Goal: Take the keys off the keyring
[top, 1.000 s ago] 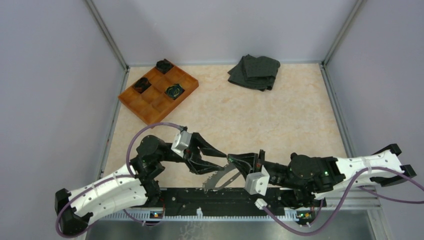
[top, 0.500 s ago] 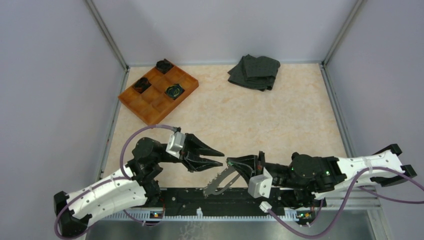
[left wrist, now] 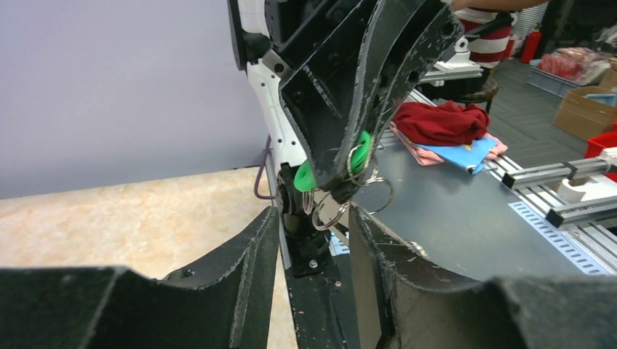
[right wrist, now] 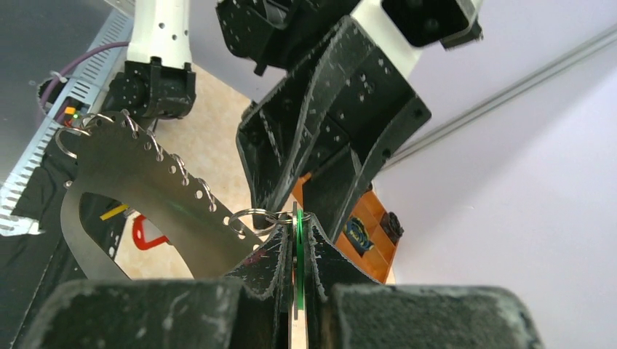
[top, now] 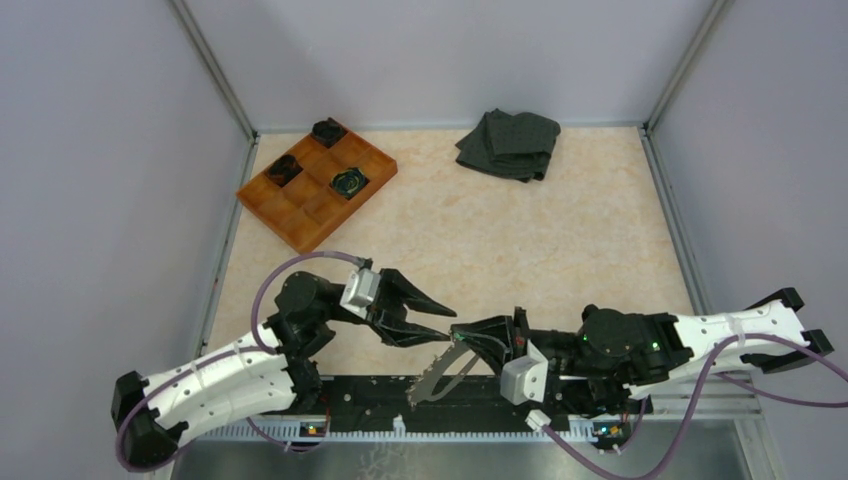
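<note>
keyring [right wrist: 252, 215]: thin grey wire loop, up off the table at the tips of the closed right pincer [right wrist: 297, 227], beside a thin green tab [right wrist: 298, 269] clamped edge-on there. Curved grey plate [right wrist: 145, 178] with edge holes joins it. keys not distinguishable.

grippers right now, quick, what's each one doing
Left gripper: open, holding nothing.
Right gripper: closed on a green tag.
</note>
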{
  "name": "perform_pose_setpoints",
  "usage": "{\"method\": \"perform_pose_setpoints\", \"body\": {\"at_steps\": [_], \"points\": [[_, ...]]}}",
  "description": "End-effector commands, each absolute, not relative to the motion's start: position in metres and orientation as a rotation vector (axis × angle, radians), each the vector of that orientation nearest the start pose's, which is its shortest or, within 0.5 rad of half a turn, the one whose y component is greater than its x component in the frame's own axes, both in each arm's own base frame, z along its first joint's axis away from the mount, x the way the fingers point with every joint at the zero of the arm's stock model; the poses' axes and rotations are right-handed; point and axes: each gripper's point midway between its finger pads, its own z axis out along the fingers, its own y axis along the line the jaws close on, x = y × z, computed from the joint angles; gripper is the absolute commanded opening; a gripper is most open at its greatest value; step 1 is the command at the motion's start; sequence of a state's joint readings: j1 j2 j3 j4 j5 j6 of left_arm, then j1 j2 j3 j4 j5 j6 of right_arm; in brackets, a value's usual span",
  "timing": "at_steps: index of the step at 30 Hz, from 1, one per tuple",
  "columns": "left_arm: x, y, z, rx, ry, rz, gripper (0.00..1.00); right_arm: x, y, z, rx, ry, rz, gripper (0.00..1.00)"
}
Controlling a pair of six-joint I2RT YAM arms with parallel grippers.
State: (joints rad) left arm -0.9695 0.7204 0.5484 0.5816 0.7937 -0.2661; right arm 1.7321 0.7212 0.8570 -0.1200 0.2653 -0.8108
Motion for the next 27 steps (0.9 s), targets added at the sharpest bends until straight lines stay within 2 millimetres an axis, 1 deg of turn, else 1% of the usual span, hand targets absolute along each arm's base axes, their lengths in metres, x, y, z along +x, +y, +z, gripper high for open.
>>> {"method": "perform_pose_setpoints", "body": {"at_steps": [1,4,7,10,13,18,20,24,27], "points": [[0.029,-0.292,0.352,1.185,0.756,-1.539,0.47,0.014,0.298,0.38,-1.375,0.602,0.615,0.0],[0.025,-0.294,0.347,1.209,0.757,-1.573,0.46,0.014,0.297,0.381,-1.369,0.602,0.618,0.0],[0.021,-0.292,0.345,1.205,0.739,-1.6,0.46,0.016,0.297,0.379,-1.366,0.609,0.605,0.0],[0.015,-0.286,0.35,1.195,0.687,-1.629,0.45,0.019,0.297,0.375,-1.371,0.615,0.582,0.0],[0.011,-0.284,0.353,1.187,0.671,-1.659,0.44,0.022,0.298,0.373,-1.378,0.62,0.561,0.0],[0.013,-0.285,0.355,1.162,0.698,-1.687,0.41,0.025,0.299,0.367,-1.39,0.631,0.534,0.0],[0.013,-0.287,0.352,1.165,0.718,-1.708,0.4,0.027,0.299,0.366,-1.386,0.639,0.516,0.0],[0.019,-0.295,0.339,1.157,0.783,-1.726,0.4,0.028,0.301,0.364,-1.386,0.638,0.507,0.0],[0.02,-0.297,0.333,1.145,0.799,-1.752,0.38,0.03,0.301,0.362,-1.384,0.639,0.492,0.0]]}}
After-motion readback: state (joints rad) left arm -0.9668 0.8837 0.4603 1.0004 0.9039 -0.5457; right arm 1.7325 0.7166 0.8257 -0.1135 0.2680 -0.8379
